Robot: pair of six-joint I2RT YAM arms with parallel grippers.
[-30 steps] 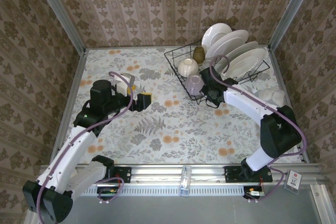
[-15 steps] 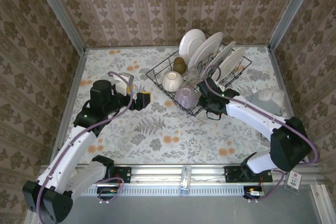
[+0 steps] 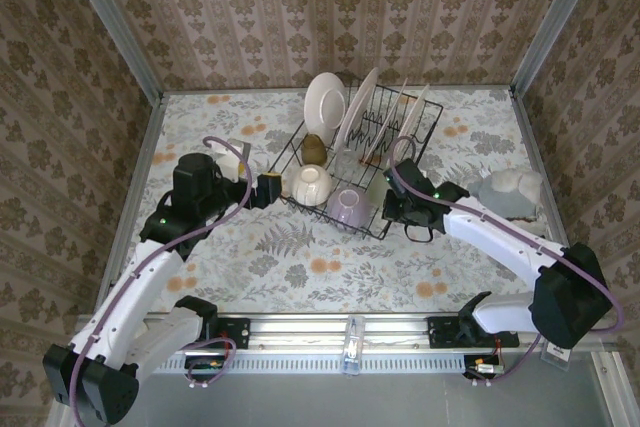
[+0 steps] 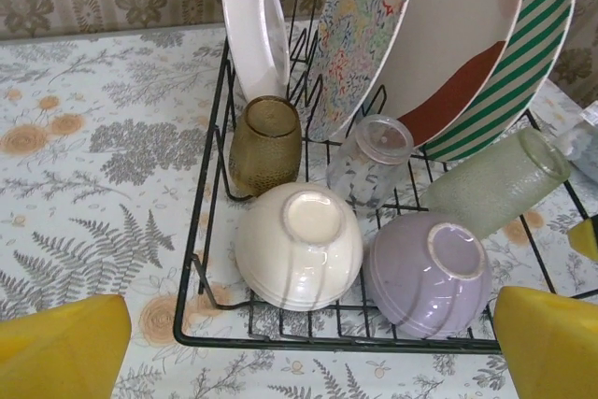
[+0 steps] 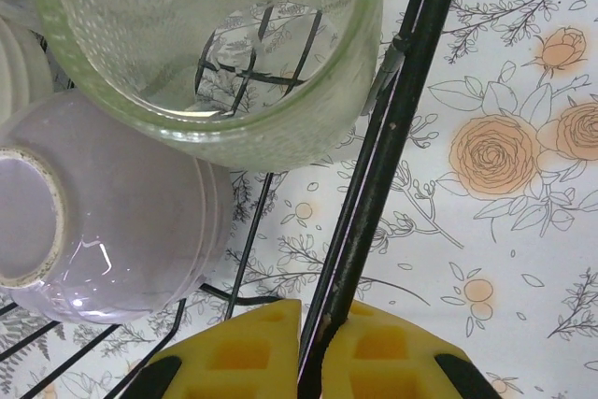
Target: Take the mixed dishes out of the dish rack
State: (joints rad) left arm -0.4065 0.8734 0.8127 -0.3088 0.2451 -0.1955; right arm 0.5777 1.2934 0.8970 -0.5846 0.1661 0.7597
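Right wrist view: right claw pinches the dish rack by its rim wire | left claw spread wide beside rack | rack mid table, nearer far edge | risk: tugging may tilt rack, toppling upright plates

Bright, even, diffuse light in all three views, probably from overhead. From the top camera, the floral worktop carries only faint, soft shadows beneath the arms and the dish rack. The white plates verge on overexposed. The left wrist view is sharp at centre, with a gentle sheen on the cream bowl. The left hand's yellow fingers blur at the bottom corners. In the right wrist close-up, the pale-green cup looks slightly soft and the lilac bowl shows small glints. The right hand's fingers are out of focus.
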